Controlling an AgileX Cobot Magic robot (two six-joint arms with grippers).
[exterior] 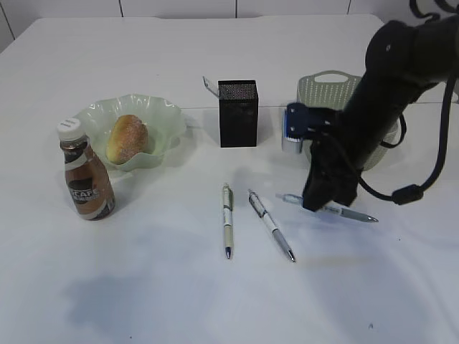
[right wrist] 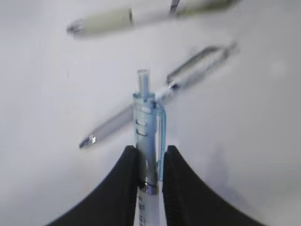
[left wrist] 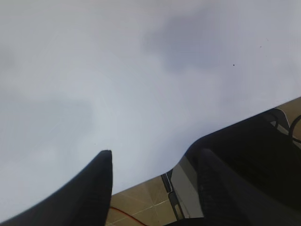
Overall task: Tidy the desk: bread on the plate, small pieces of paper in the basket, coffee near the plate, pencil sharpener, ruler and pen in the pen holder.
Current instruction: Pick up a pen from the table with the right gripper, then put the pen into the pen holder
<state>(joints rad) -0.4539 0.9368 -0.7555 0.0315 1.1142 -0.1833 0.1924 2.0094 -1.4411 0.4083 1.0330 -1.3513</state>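
Jaws of the right gripper (right wrist: 149,188) pinch the blue pen (right wrist: 146,136); lift it straight, then tip it upright over the holder (exterior: 237,112), left gripper (left wrist: 155,188) spread idle.

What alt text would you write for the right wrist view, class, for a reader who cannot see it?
The right gripper is shut on a clear blue-trimmed pen, its black fingers pinching the barrel on both sides over the white desk. Two more pens lie blurred beyond it: a silver one and a pale one.
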